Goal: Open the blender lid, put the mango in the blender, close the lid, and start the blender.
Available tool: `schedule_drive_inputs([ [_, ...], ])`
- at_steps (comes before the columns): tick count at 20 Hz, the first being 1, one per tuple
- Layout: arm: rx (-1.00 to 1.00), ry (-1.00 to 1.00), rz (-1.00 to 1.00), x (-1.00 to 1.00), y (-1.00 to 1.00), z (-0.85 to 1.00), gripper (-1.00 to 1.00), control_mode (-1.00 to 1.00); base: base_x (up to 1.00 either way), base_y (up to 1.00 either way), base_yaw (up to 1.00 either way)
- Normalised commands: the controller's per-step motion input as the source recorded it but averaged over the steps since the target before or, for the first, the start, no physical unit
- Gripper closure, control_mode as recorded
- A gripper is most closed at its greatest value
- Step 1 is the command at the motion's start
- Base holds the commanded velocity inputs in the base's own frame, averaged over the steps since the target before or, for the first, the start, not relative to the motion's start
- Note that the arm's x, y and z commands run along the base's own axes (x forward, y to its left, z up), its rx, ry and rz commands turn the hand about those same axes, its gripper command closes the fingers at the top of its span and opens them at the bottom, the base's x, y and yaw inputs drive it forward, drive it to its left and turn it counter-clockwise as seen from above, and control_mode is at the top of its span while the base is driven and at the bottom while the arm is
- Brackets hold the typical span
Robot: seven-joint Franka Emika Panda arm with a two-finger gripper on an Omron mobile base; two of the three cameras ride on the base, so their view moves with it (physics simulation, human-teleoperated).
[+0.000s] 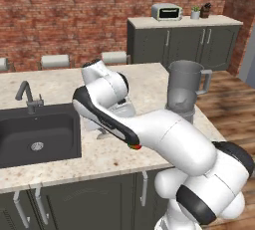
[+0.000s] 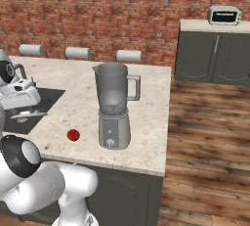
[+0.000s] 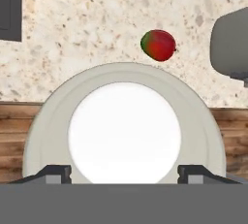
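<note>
The round, flat, light-grey blender lid with its raised white centre cap (image 3: pixel 125 132) sits right at the gripper (image 3: pixel 125 172), its disc spanning the gap between the two small dark fingertips (image 3: pixel 57 172) that rise at either side of its near edge; the jaws stand spread about as wide as the white cap, and from how close the lid lies to them it appears to be carried, though whether the pads actually press on it cannot be told. Beyond the lid's far rim, slightly to the right in the hand view, lies the small roundish red mango with a green-dark patch (image 3: pixel 158 44) on the speckled beige stone counter (image 3: pixel 97 34), apart from the lid. It is roundish, so no long axis dictates the approach. From the right base view the mango (image 2: pixel 73 135) rests near the counter's front edge, just beside the tall grey blender with rounded silver base and smoky translucent jar (image 2: pixel 114 110), to the blender's left, and the jar's mouth is open. My judgement: the lid must be set down on bare counter clear of the fruit before the jaws can close on the mango. A dark sink basin (image 1: pixel 37 137) lies further left, well apart.
</note>
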Motion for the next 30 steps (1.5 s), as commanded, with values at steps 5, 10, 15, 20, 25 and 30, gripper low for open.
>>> schedule_drive_inputs([
  [5,0.0,-0.01,0.0,0.0,0.48,-0.71,1.0,-1.0,0.0,0.0,0.0],
  [10,0.16,-0.12,-0.07,0.0,0.05,-0.39,1.0,-1.0,0.0,0.0,0.0],
  [15,0.28,-0.08,-0.05,0.25,0.0,-0.32,1.0,-1.0,0.0,0.0,0.0],
  [20,0.13,-0.13,-0.05,0.4,0.0,-0.26,1.0,-1.0,0.0,0.0,0.0],
  [25,-0.02,-0.22,-0.08,0.34,0.06,-0.29,1.0,-1.0,0.0,0.0,0.0],
  [30,-0.01,-0.08,-0.03,0.17,0.17,-0.21,1.0,-1.0,0.0,0.0,0.0],
])
